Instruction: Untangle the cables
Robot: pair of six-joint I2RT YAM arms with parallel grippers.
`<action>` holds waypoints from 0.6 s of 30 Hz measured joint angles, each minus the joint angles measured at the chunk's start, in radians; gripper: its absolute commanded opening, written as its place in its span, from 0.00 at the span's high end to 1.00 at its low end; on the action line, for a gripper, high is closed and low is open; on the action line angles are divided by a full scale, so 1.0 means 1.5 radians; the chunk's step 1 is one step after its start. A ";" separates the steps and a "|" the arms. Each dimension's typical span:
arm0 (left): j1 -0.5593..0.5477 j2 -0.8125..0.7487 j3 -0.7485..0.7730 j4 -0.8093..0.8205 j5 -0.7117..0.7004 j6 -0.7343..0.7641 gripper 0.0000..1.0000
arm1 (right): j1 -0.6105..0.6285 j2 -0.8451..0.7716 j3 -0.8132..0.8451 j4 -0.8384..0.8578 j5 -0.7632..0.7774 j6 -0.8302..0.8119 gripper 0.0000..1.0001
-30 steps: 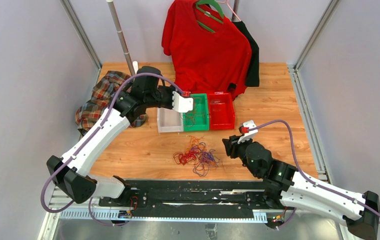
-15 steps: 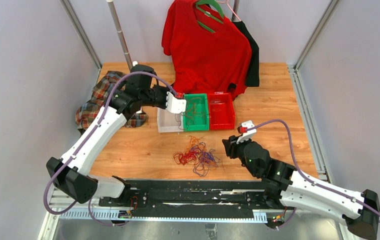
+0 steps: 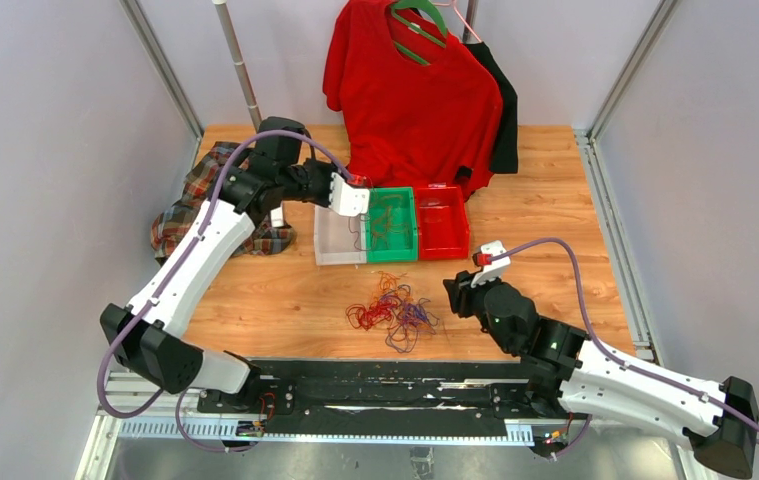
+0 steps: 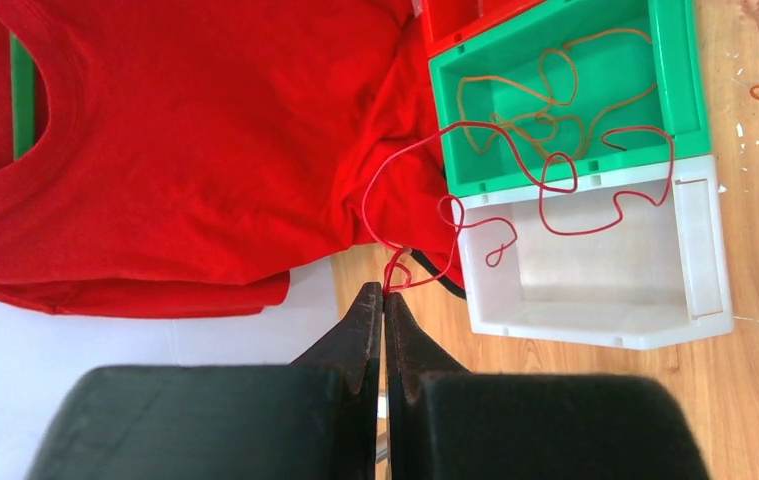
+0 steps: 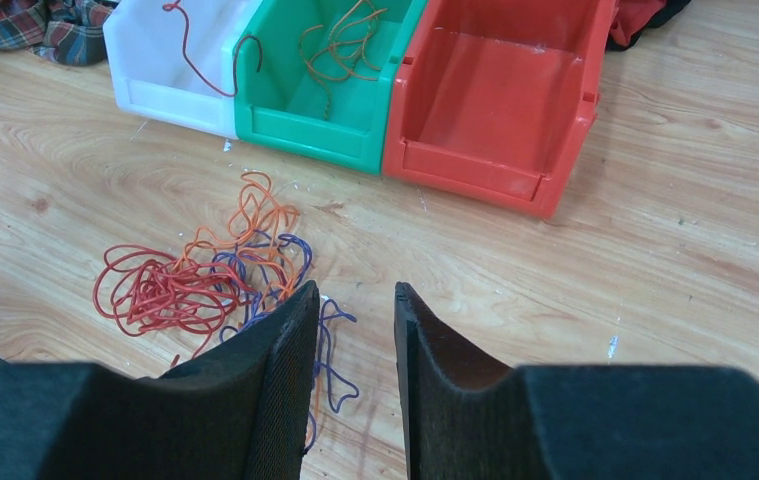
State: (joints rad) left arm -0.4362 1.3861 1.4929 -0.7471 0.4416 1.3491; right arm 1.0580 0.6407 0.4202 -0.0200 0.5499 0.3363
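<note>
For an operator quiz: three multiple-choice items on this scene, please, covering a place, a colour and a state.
1. Relative to the green bin, the cable bundle lies: A inside it; B on the table in front of it; C behind it.
2. The cable in the left pincer is: A purple; B red; C orange.
3. The right pincer is: A open, empty; B shut on a cable; C shut, empty.
Key: 1B, it rests on bare wood; 2B, a red strand leaves its closed jaws; 3A, jaws apart, nothing between.

White arms [image 3: 200, 262] with black joints [image 3: 165, 357] carry lilac hoses [image 3: 565, 247].
</note>
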 measured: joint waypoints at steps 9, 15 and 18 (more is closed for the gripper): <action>0.027 0.023 0.051 -0.008 0.005 0.022 1.00 | 0.000 0.005 0.000 0.001 0.000 0.006 0.66; 0.032 0.022 0.053 -0.034 0.021 0.057 1.00 | 0.000 0.010 0.000 0.001 0.001 0.008 0.66; 0.032 0.021 0.053 -0.048 0.024 0.079 1.00 | 0.000 0.018 0.000 0.005 0.001 0.008 0.66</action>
State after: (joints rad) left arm -0.3878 1.4181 1.5726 -0.8192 0.4778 1.4677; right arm 1.0580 0.6674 0.4202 -0.0132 0.5507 0.3485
